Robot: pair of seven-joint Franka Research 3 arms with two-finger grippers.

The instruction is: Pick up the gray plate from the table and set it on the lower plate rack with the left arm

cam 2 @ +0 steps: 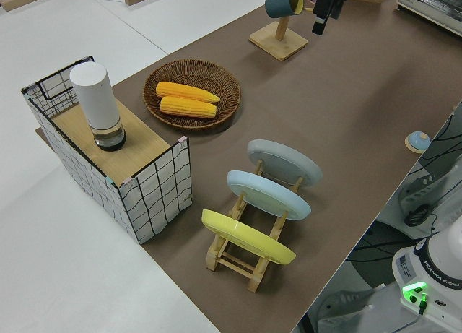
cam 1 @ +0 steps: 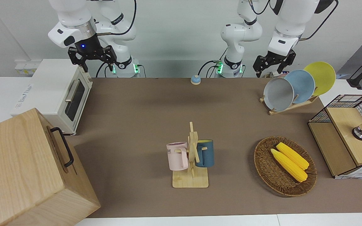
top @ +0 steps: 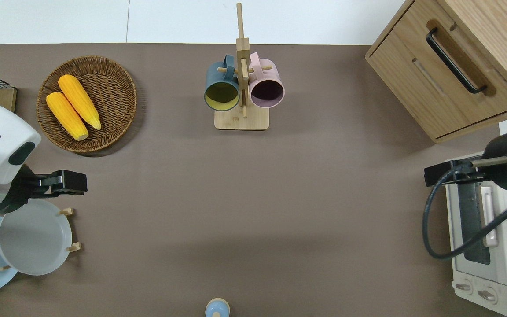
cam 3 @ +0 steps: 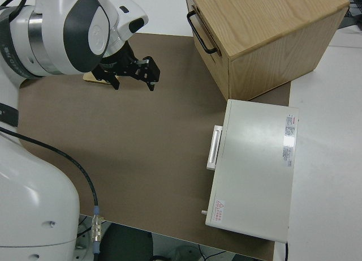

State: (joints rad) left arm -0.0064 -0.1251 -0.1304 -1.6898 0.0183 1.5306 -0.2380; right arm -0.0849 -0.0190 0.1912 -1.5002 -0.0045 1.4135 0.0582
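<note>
The gray plate (cam 1: 278,94) (top: 33,240) (cam 2: 285,163) leans on edge in the lower plate rack (cam 1: 289,106) (cam 2: 245,264), in the slot farthest from the robots. My left gripper (cam 1: 272,69) (top: 62,184) hangs open and empty, up in the air, over the table just past the plate's upper rim and apart from it. The right gripper (cam 1: 93,59) (cam 3: 131,75) is parked and open.
A light blue plate (cam 1: 303,83) and a yellow plate (cam 1: 322,75) fill the rack's other slots. A wicker basket (top: 112,75) of corn, a mug stand (cam 1: 191,179), a wire crate (cam 1: 341,106), a toaster oven (cam 1: 58,94) and a wooden cabinet (cam 1: 20,163) stand around.
</note>
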